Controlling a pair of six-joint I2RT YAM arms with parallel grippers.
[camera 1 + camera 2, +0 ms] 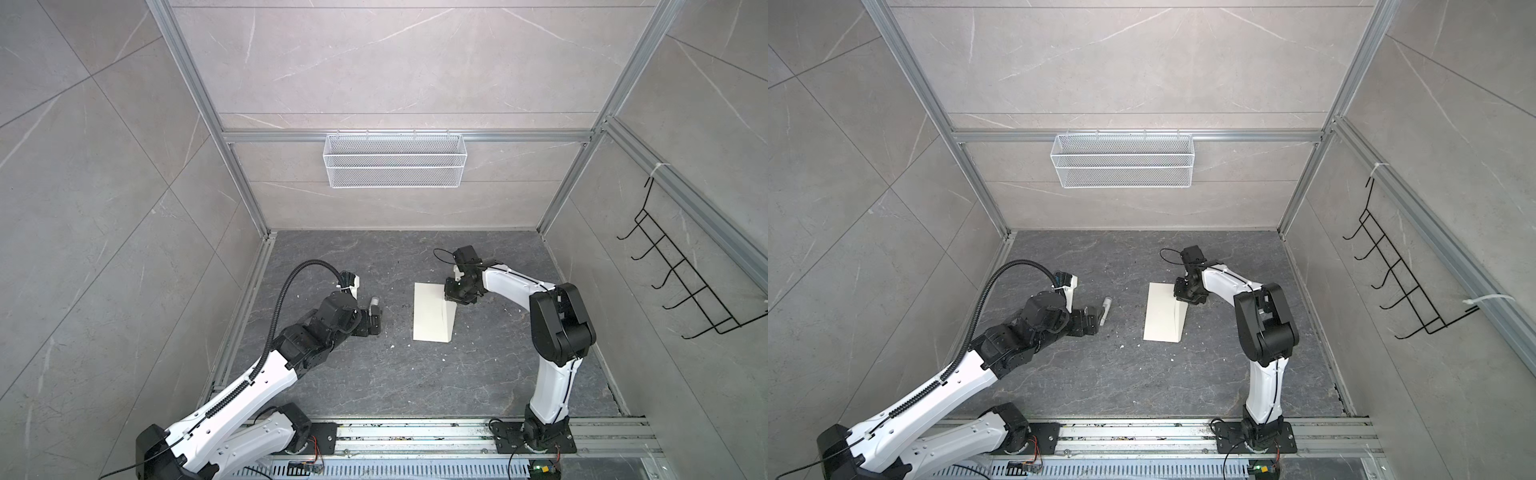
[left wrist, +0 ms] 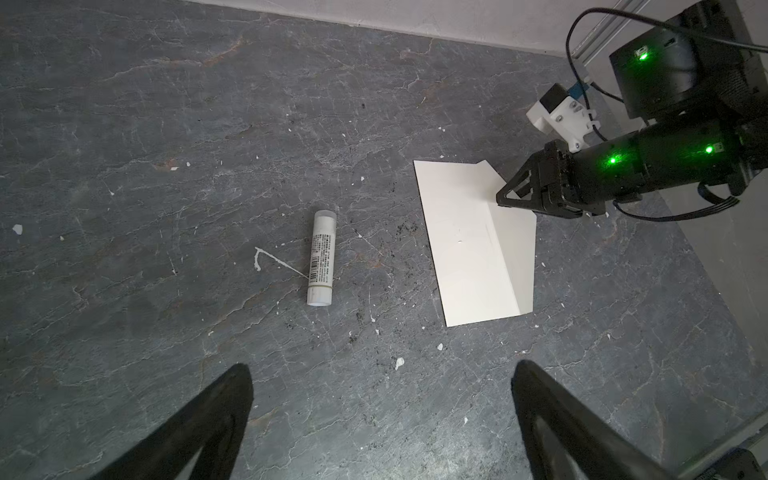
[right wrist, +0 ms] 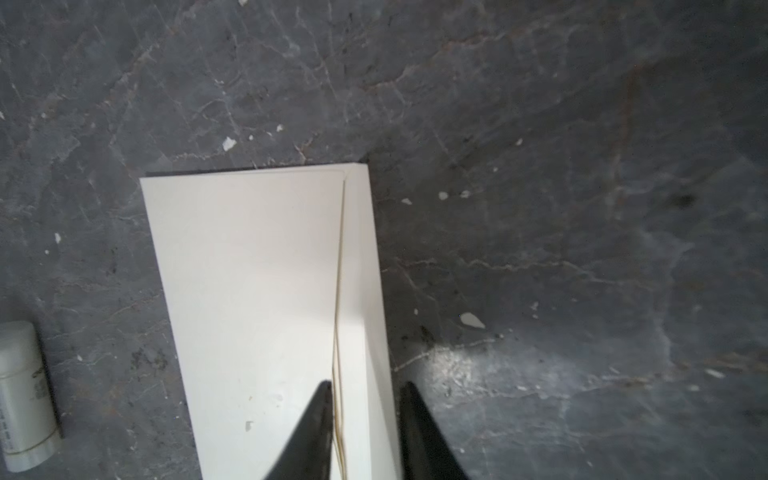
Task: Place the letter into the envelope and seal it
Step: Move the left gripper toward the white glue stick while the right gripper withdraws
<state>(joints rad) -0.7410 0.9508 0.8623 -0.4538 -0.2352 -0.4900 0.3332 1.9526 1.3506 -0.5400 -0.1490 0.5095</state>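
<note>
- tabletop: dark slate. White flecks are scattered all around the envelope.
- envelope: a long cream rectangle lying flat mid-table. The flap, on the envelope's side toward the right arm, stands part-raised, so it isn't sealed.
- handling, my call: it's thin, light, floppy paper that will skate on the stone and crease easily. I'd take the flap near its free edge and pin the envelope body before pressing down.
- right gripper: sits at the envelope's far end, jaws drawn close with the flap strip between them. I can't tell if they actually bite the paper.
- left gripper: fingers spread wide and holding nothing. It's well apart from the envelope, on the side away from the flap.
- glue stick: lying on its side between the left gripper and the envelope, clear of the envelope.
- letter: no tan sheet is in view anywhere, so I judge it's already inside the envelope.
- tan line: a thin line running under the flap edge. It could be the letter's edge or glue, I can't say.
- small mark: near the envelope's middle, too small to read.
</note>
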